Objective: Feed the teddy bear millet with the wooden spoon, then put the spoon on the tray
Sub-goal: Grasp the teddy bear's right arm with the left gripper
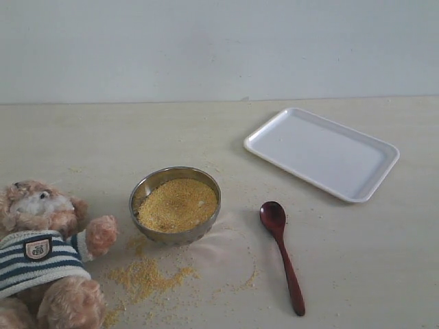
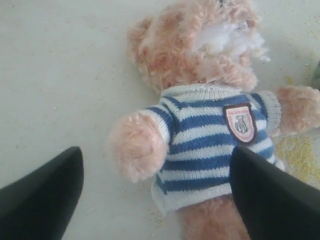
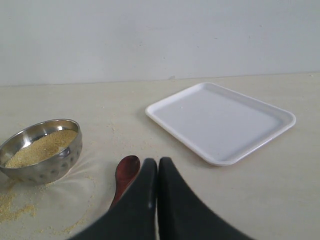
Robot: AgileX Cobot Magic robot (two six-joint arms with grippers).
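Observation:
The teddy bear (image 1: 41,253) lies at the table's front left in its striped sweater; the left wrist view shows it close up (image 2: 200,125). My left gripper (image 2: 155,192) hovers over it, open, its black fingers either side of the bear's arm and belly. Millet (image 1: 177,204) fills a steel bowl (image 1: 140,192), with loose grains (image 1: 144,277) spilled in front. The wooden spoon (image 1: 282,253) lies on the table right of the bowl. My right gripper (image 3: 158,162) is shut and empty, well above the table. The white tray (image 1: 321,152) sits at the back right.
A pale wall (image 1: 219,48) runs behind the cream table (image 1: 103,137). Neither arm appears in the exterior view. Grains are scattered around the bowl and near the bear's sleeve (image 2: 300,155).

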